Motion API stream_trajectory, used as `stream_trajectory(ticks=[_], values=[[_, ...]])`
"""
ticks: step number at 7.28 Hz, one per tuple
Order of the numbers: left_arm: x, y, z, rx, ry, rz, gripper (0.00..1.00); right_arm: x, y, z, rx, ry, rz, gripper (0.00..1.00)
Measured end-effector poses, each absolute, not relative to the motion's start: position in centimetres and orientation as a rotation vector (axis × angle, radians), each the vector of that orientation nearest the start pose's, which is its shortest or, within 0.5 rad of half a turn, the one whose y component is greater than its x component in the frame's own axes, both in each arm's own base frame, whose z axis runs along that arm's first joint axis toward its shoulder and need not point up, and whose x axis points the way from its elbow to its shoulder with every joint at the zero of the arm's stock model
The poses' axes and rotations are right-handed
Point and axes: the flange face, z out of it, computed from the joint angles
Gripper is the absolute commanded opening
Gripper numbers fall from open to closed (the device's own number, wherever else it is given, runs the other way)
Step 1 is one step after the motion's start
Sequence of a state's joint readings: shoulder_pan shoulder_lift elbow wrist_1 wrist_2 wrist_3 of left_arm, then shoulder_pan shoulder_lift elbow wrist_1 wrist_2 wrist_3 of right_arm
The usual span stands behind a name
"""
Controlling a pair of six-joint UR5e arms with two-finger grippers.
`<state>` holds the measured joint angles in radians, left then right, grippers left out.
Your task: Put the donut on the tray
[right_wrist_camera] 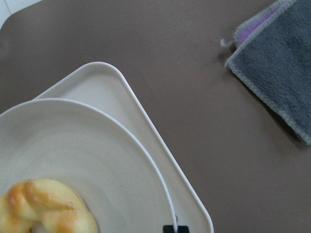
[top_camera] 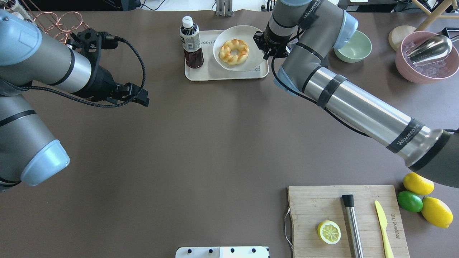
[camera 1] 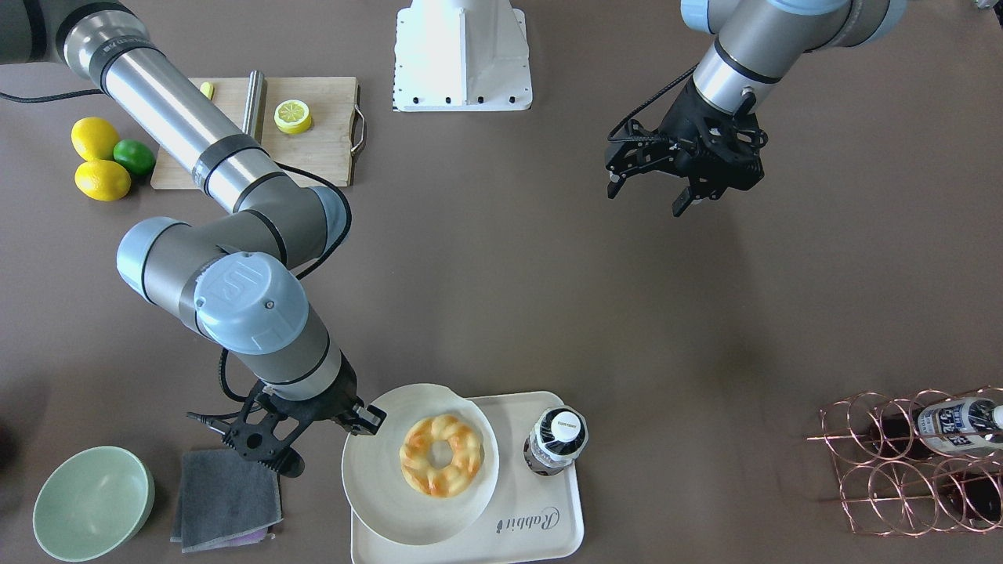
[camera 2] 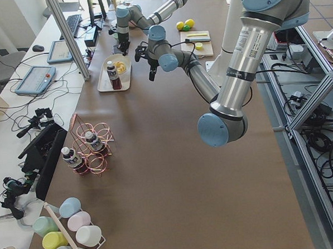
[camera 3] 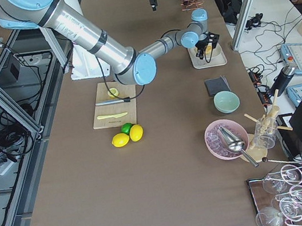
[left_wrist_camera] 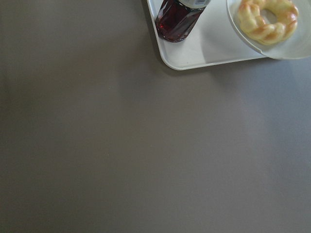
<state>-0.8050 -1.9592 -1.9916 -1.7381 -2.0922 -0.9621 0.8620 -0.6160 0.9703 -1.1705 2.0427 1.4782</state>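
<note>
— Judging the right gripper (camera 1: 362,421): its jaws sit at the plate (camera 1: 376,486) rim, and they pinch it.
— And the donut (camera 1: 441,455)?
— Just beyond the jaws, on that plate, which overlaps the tray (camera 1: 548,517). Since the jaws are pinching, pulling away would likely drag the plate and tip the bottle (camera 1: 555,442) farther on. The left gripper (camera 1: 649,196) gapes empty, well apart.

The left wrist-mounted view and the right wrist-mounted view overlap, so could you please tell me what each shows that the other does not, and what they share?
Only the left wrist view shows the bottle of dark red drink, standing on the tray. Only the right wrist view shows the grey cloth lying on the table, apart from the tray. Both show the donut on the white plate, which the right gripper holds above the tray, with brown table around.
</note>
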Motion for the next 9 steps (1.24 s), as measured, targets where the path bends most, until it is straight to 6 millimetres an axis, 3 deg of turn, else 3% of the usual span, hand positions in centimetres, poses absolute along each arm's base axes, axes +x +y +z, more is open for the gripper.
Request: stream_trajectory(ticks=[1,2,5,6,7,9], values=[[32.8,-46.2,23.8,0.255,1.033,0.077,0.98,-49.9,-71.8,26.6,-0.056,-0.875,0.573,0.00],[32.8,-46.3,23.7,0.256,1.033,0.076,0.98,-50.8,-72.8,26.6,-0.047,-0.882,0.592,0.99],[32.5,-46.8,23.7,0.260,1.031,0.069,0.98,-52.4,-72.9,26.0,0.025,-0.910,0.565,1.00],[32.5,-46.9,23.8,0.263,1.028,0.073,0.98,-51.1,-72.6,25.5,0.049,-0.931,0.547,1.00],[32.4,-47.1,24.0,0.270,1.023,0.084,0.98,-48.3,-71.3,26.5,0.057,-0.944,0.507,1.00],[30.0,-48.1,26.1,0.268,1.006,0.113,0.98,-40.4,-66.2,32.3,0.081,-0.921,0.361,1.00]])
